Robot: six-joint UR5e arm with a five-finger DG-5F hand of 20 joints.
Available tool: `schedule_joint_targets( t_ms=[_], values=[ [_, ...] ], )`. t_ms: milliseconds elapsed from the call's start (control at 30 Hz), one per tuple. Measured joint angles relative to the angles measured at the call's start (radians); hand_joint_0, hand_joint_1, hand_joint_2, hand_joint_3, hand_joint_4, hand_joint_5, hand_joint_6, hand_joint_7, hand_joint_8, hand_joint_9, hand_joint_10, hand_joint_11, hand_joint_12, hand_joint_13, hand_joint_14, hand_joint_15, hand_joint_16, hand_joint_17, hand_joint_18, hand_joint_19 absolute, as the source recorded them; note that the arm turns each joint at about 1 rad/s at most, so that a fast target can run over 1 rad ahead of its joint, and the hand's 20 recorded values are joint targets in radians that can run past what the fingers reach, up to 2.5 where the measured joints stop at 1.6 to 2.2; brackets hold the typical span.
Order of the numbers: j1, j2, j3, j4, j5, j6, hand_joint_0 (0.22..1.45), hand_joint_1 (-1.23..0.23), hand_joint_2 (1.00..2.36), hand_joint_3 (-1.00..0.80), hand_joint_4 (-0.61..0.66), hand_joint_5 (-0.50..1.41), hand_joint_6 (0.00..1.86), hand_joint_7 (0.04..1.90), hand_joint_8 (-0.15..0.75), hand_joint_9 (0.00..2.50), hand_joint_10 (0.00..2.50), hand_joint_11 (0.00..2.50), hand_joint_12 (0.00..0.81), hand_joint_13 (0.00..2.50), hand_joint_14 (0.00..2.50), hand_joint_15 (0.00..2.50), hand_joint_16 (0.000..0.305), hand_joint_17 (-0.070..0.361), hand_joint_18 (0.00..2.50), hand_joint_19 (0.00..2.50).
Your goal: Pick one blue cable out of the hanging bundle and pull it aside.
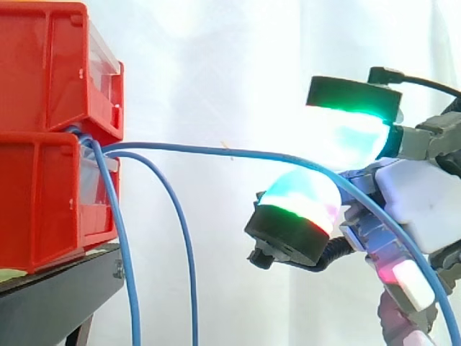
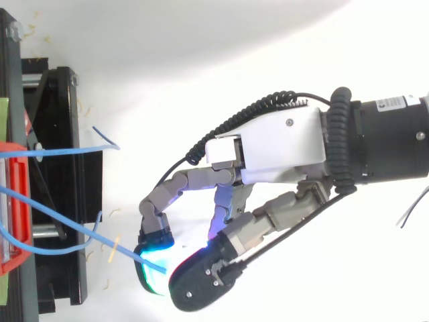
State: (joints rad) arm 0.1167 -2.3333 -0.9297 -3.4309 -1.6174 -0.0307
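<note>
Your robot hand (image 2: 268, 147) has its fingers curled and is pinching one blue cable (image 1: 216, 150) between two glowing pads (image 1: 346, 133). From the pinch the cable runs in a shallow arc away from the robot hand to the red bins (image 1: 43, 72). Beyond the pinch it drops across the robot hand. The rest of the bundle (image 1: 184, 238) hangs just beside the bins, well apart from the robot hand.

The step looks like the pull aside, already well along. Draw the robot hand slowly and straight away from the bins. The arc suggests a little slack, so stop as it goes taut. Squeeze firmly, because a thin cable can slide between rounded pads. Watch that the bins don't shift.
</note>
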Motion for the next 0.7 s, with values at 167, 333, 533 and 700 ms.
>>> schedule_joint_targets(
  t_ms=[167,333,533,700],
  values=[
    [-0.001,0.000,0.000,0.002,-0.011,-0.004,0.49,-0.77,1.00,-0.50,-0.29,0.06,0.69,1.10,0.146,1.22,0.00,0.00,0.342,0.92,0.02,0.42,0.052,0.118,0.69,0.69],
    [-0.004,0.000,0.000,0.004,-0.056,-0.030,0.56,-0.82,1.00,-0.50,-0.30,0.05,0.71,1.06,0.134,1.24,0.00,0.03,0.319,0.92,0.02,0.43,0.047,0.107,0.70,0.71],
    [-0.007,0.000,0.000,0.004,-0.082,-0.052,0.47,-0.70,1.00,-0.50,-0.27,0.06,0.69,1.12,0.141,1.26,0.00,0.00,0.350,0.94,0.02,0.42,0.054,0.122,0.74,0.70],
    [-0.009,-0.001,0.000,0.003,-0.101,-0.075,0.43,-0.66,1.00,-0.50,-0.23,0.06,0.69,1.14,0.162,1.29,0.00,0.05,0.373,0.94,0.02,0.41,0.059,0.133,0.75,0.69]
  ],
)
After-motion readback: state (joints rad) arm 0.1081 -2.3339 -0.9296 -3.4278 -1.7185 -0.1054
